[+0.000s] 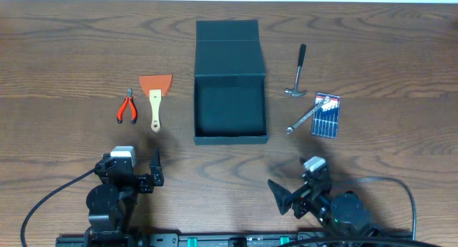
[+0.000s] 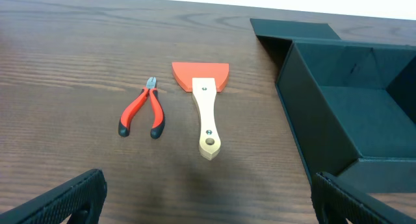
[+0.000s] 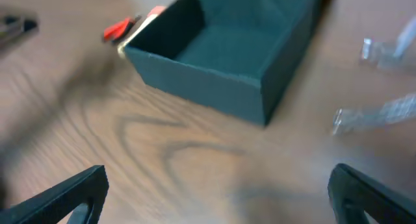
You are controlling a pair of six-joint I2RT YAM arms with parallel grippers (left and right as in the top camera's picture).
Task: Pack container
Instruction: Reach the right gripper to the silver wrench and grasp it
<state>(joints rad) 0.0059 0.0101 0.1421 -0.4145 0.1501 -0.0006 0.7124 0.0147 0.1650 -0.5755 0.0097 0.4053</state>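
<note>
While the left claw [image 2: 211, 208] and right claw [image 3: 218, 198] both hang wide open and empty at the near edge of the table [image 1: 64, 54], nothing is packed. The box [image 1: 230, 82] sits mid-table with its flap [image 1: 227, 30] laid back on the far side, and its floor is bare. Pliers [image 1: 127, 107] and scraper [image 1: 155, 97] lie to its left. Hammer [image 1: 298, 74], wrench [image 1: 303, 119] and screwdriver pack [image 1: 326, 115] lie to its right.

Now the hazards. The wrench rests with its far end on top of the pack, so a pinch on one probably drags the other. Pliers and scraper lie just beside each other, and wide jaws coming down on either could nudge its neighbour. Everything lies flat (thin stuff, little to bite on), so fingertips may skid off. The box looks like light cardboard: a finger clipping its wall on the way in could shove it or tip it. The right wrist view is blurred, so fine detail there is uncertain.
</note>
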